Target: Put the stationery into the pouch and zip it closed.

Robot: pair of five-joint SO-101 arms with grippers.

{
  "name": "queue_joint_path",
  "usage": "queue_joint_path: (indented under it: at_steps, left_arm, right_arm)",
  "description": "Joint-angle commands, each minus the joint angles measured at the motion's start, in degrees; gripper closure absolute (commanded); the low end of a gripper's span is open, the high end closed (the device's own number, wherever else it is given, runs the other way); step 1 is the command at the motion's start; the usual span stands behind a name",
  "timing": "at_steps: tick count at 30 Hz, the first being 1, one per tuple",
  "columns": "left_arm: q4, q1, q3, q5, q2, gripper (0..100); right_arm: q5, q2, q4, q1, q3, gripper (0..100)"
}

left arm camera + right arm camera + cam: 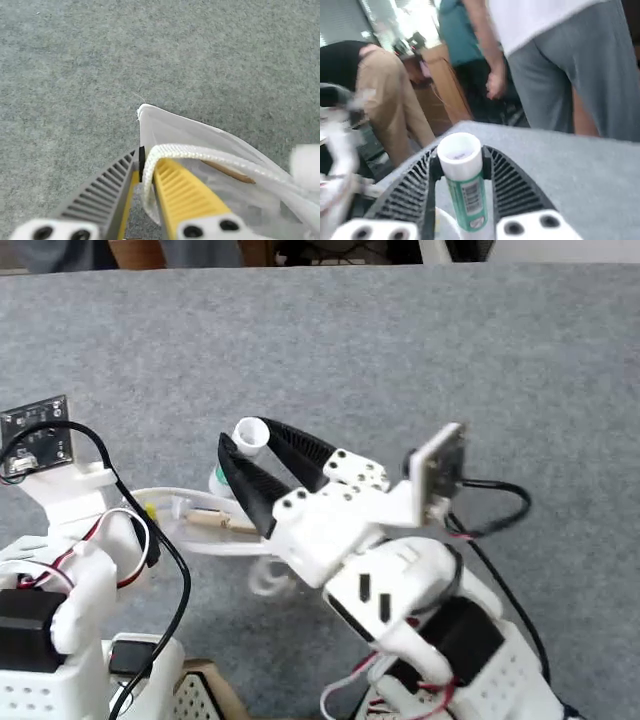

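A translucent white pouch lies on the grey table between the two arms, with a wooden pencil-like item inside it. My left gripper, with yellow and grey fingers, is shut on the pouch's corded rim near its corner. The wooden item shows through the pouch wall. My right gripper, with black fingers, is shut on a white and green glue stick, held tilted just above the pouch's far side. From the wrist, the glue stick stands up between the right gripper's fingers.
Grey felt-like table surface stretches open beyond and to the right of the pouch. The table's far edge runs along the top of the high view. The left arm's body stands close to the pouch's left end.
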Motion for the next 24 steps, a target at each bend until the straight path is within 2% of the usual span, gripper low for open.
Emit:
queue_joint_path:
  at_steps: [1,7,15,17,22,24]
  left_arm:
    - [-1.6,-0.9,-0.2,0.6,-0.2,97]
    - [-1.6,-0.9,-0.3,0.6,-0.4,97]
    - [-1.6,-0.9,-0.7,0.6,-0.4,97]
    - [-1.6,-0.9,-0.7,0.6,-0.4,97]
    - [-1.7,-0.9,-0.7,0.6,-0.4,97]
    - [-1.7,-0.9,-0.7,0.6,-0.4,97]
  right_arm:
    - [4.2,0.0,3.2,-4.9,-5.7,98.6]
    - [5.2,0.1,6.4,-7.7,-5.5,98.6]
    - [5.5,-0.2,6.2,-7.6,4.5,98.5]
    - [5.9,-0.2,6.2,-7.6,4.8,96.0]
    - [8.7,-0.2,6.6,-7.6,4.5,82.2]
    - [9.0,-0.2,6.6,-7.6,4.4,81.0]
